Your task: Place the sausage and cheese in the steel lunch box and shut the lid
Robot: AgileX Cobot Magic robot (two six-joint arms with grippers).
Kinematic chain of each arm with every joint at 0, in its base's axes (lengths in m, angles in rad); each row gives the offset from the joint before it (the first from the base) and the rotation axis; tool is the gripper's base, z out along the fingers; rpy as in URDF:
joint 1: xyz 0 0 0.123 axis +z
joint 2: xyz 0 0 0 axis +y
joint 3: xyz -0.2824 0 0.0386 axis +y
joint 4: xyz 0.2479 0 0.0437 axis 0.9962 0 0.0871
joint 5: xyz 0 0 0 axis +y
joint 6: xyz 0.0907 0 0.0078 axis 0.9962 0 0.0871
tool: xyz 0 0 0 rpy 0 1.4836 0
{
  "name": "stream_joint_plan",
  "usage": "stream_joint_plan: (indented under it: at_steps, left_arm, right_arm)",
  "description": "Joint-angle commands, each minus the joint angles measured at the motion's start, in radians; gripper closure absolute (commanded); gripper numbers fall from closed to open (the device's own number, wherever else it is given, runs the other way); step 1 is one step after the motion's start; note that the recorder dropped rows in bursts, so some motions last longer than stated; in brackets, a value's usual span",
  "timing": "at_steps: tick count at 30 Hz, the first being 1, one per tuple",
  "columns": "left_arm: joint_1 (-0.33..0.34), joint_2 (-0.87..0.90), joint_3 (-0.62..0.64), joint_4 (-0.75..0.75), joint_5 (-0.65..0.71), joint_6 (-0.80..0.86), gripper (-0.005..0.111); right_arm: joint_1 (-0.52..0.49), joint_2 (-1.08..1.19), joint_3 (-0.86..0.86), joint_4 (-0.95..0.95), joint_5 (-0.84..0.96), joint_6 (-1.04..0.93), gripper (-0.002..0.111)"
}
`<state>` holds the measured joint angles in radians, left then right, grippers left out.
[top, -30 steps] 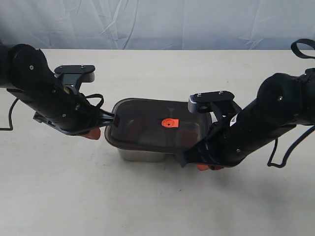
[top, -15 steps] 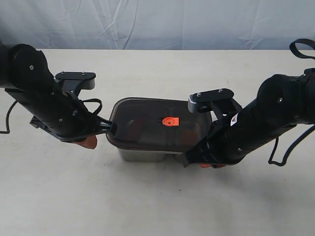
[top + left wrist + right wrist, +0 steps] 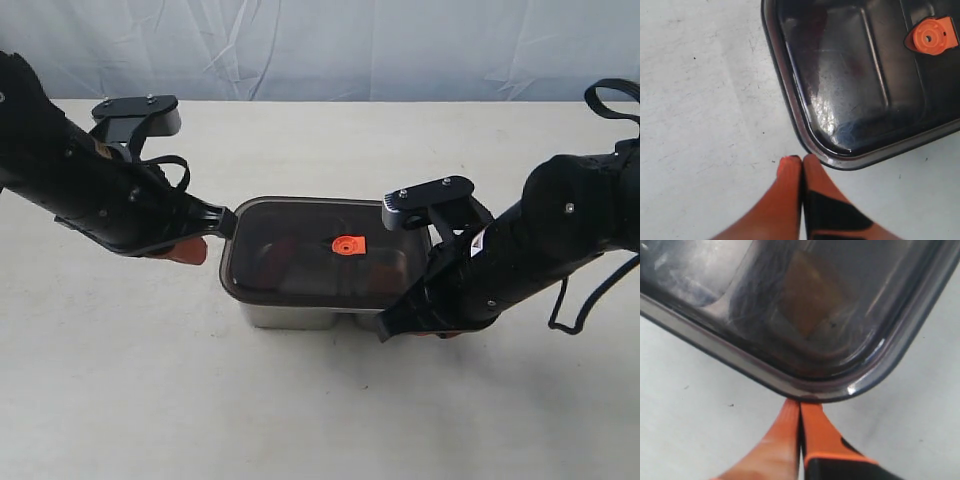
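Note:
The dark translucent lid (image 3: 300,240) with its orange valve (image 3: 346,246) lies flat on the steel lunch box (image 3: 300,318). Through it the red sausage (image 3: 272,262) shows dimly on the left and the yellow-brown cheese (image 3: 807,300) on the right. My left gripper (image 3: 225,218) is shut and empty, just off the lid's left end; in the left wrist view its tips (image 3: 801,160) sit beside the lid's corner (image 3: 812,142). My right gripper (image 3: 800,404) is shut, tips against the lid's rim (image 3: 805,392) at the box's front right corner (image 3: 388,325).
The box stands alone on a pale tabletop (image 3: 320,420). A white cloth backdrop (image 3: 320,45) hangs behind the table's far edge. Both black arms flank the box, with cables looping near the right one (image 3: 580,310).
The left gripper has drawn back up, away from the lid. The lid has shifted slightly. The right gripper has barely moved.

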<state>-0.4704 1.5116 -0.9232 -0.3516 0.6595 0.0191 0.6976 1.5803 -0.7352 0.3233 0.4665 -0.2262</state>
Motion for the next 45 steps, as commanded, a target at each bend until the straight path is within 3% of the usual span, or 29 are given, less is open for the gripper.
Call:
stream_joint_plan:
  at_steps: [1, 10, 16, 22, 45]
  left_arm:
    - [-0.011, -0.009, -0.004, -0.011, -0.013, 0.003, 0.107]
    - [-0.011, -0.009, -0.004, -0.003, -0.118, 0.007, 0.107]
    - [-0.011, 0.057, -0.004, 0.032, -0.147, -0.013, 0.107]
    - [-0.011, 0.136, -0.004, 0.028, -0.189, -0.019, 0.107]
    - [-0.011, 0.163, -0.004, -0.033, -0.220, -0.019, 0.107]
  right_arm:
    - [0.000, 0.001, 0.003, -0.044, 0.002, 0.019, 0.108]
    - [0.000, -0.056, -0.007, -0.213, 0.083, 0.136, 0.108]
    - [0.000, -0.109, -0.063, -0.530, 0.136, 0.445, 0.108]
    - [0.000, -0.109, -0.107, -0.713, 0.188, 0.587, 0.108]
    - [0.000, -0.109, -0.107, -0.760, 0.192, 0.628, 0.108]
